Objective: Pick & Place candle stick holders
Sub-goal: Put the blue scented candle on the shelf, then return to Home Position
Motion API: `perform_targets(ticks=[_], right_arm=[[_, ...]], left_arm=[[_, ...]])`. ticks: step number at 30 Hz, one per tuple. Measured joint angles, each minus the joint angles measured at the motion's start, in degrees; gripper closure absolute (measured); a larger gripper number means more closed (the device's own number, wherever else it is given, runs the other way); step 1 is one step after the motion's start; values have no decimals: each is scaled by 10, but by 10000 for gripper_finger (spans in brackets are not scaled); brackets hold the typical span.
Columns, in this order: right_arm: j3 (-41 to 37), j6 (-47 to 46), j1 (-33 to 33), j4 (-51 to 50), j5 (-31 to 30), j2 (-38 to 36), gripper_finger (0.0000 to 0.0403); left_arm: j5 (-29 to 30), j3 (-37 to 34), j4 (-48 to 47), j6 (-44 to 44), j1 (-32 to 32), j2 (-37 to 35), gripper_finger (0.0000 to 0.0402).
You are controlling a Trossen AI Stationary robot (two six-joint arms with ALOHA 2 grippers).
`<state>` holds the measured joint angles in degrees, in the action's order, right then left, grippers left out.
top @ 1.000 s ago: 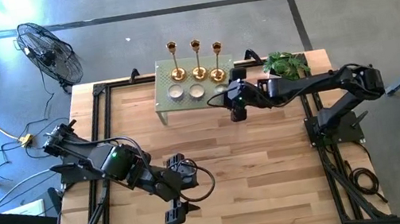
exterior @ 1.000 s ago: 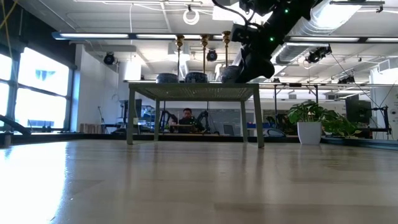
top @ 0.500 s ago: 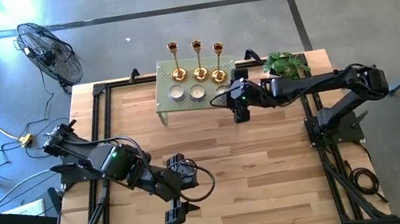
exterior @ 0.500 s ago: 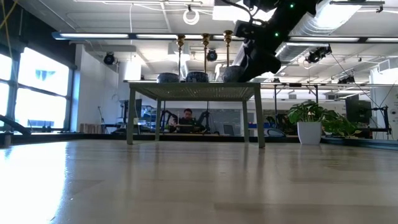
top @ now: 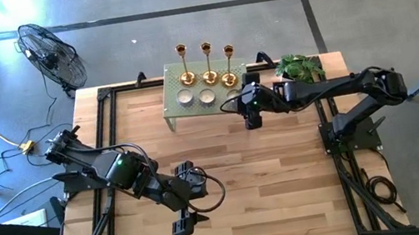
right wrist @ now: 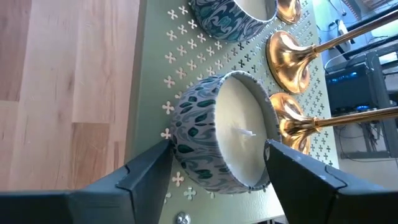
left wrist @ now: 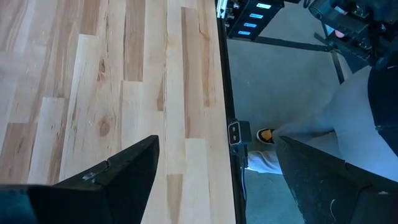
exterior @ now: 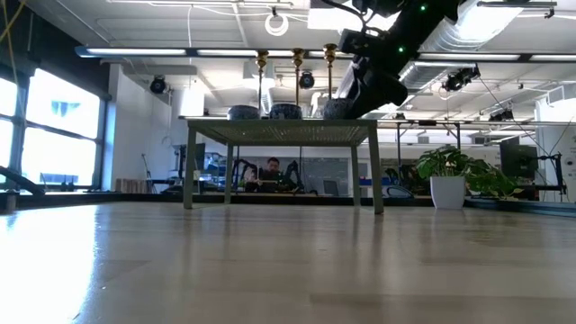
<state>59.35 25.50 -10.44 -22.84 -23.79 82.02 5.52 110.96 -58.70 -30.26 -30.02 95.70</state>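
Three gold candlestick holders (top: pixel 207 65) stand on their round bases in a row at the far edge of a small green perforated stand (top: pixel 179 110); they also show in the low view (exterior: pixel 296 79) and the right wrist view (right wrist: pixel 292 53). In front of them on the stand sit patterned candle bowls (top: pixel 184 97). My right gripper (right wrist: pixel 216 149) is open at the stand's right end (top: pixel 245 105), one finger on each side of the rightmost candle bowl (right wrist: pixel 217 134). My left gripper (top: pixel 185 219) is open and empty near the table's near edge. My right gripper's open fingers (right wrist: pixel 149 165) stand on either side of the rightmost candle bowl's patterned wall (right wrist: pixel 186 137), coming at a slant from the table's right. I cannot tell whether they touch it. The bowl sits on the green stand.
A potted plant (top: pixel 300 68) stands at the table's far right, just behind my right arm. Bare wood lies between the stand and my left gripper. A person sits in the room beyond the table (exterior: pixel 270 171); a shoe (left wrist: pixel 264 134) shows beside the table's edge.
My right gripper has gone a little toward the table's right edge along the stand's right end, then kept still. Candlesticks and bowls stand as before.
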Motion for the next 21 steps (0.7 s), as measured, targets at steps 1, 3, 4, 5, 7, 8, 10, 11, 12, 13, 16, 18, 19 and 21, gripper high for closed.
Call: perform_targets(ticks=[1, 3, 4, 5, 7, 8, 10, 11, 12, 13, 16, 18, 19, 21], right_arm=[[0, 0, 0, 1, 0, 0, 154], [0, 2, 0, 5, -3, 0, 154], [0, 3, 0, 5, -5, 0, 154], [0, 4, 0, 5, -9, 0, 154], [0, 5, 0, 7, -20, 0, 154], [0, 5, 0, 8, -28, 0, 154], [0, 5, 0, 8, -34, -3, 154], [0, 7, 0, 9, -34, -6, 154], [0, 12, 0, 11, -34, -8, 154], [1, 16, 0, 13, -34, -12, 154], [1, 17, 0, 14, -26, -22, 154], [1, 17, 0, 14, -21, -30, 154], [1, 17, 0, 15, -19, -34, 154], [1, 17, 5, 15, -17, -41, 155]], left_arm=[[0, 0, 0, 0, 0, 0, 85], [0, 0, 0, 0, 0, 0, 85], [-1, 0, 0, 0, 0, 0, 85], [-2, 0, 0, 0, 0, 0, 85], [-5, 0, 0, 0, 0, 0, 85], [-5, 0, 0, 0, 0, 0, 85], [-5, 0, 0, 0, 0, 0, 85], [-5, 0, 0, 0, 0, 0, 85], [-5, 0, 0, 0, 0, 0, 85], [-5, 0, 0, 0, 0, 0, 85], [-5, 0, -1, 1, 0, 0, 85], [-5, 0, -3, 1, 0, 0, 85], [-5, 0, -2, 1, 0, 0, 85], [-5, 0, -3, 2, 0, 0, 85]])
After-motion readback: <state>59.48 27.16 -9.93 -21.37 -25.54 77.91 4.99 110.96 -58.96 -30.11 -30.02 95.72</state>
